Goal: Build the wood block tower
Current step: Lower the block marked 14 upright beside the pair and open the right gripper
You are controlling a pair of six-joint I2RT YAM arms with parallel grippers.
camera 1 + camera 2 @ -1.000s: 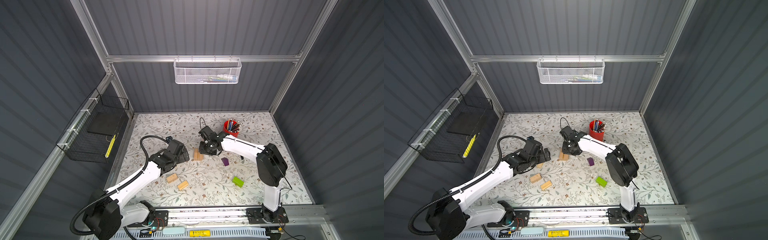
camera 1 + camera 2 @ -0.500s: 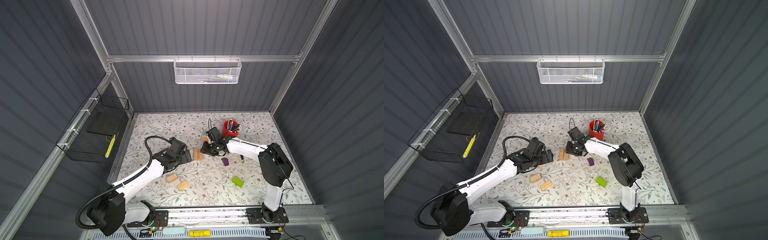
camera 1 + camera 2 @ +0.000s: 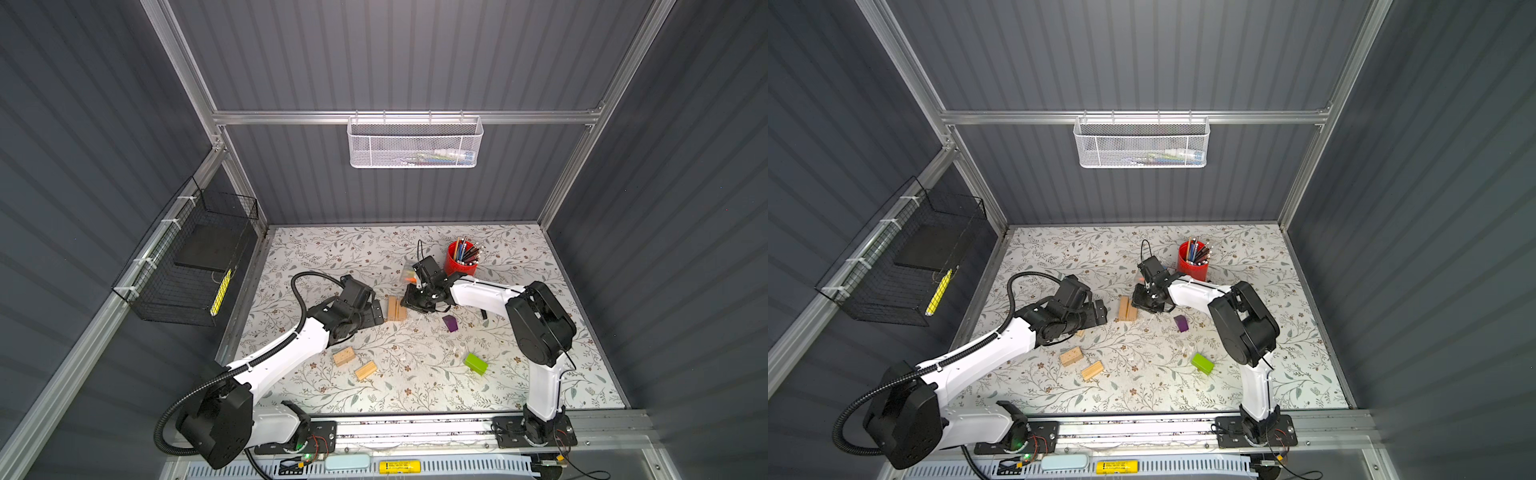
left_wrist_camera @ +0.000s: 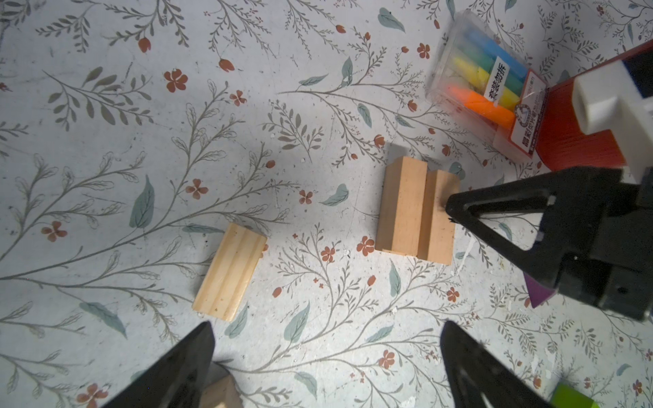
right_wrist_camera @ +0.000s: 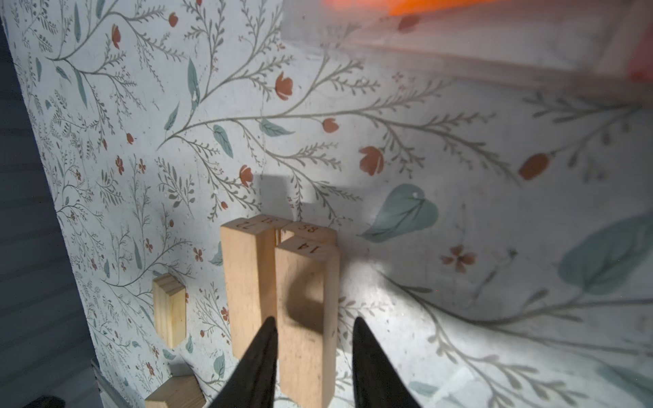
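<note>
Now, step: early on; I'm handling the bunched tan blocks [image 3: 395,308] at the tabletop [image 3: 419,395] middle.
Right fingers [image 5: 258,353]: astride one block, perhaps pinching; I cannot tell.
Left fingers [image 4: 176,371]: spread wide, empty.
Next: firm pinch, then release.

Tan wood blocks [image 3: 396,308], lime green block [image 3: 476,364], purple block [image 3: 450,323], floral tabletop [image 3: 415,395], red cup [image 3: 459,266]
</note>
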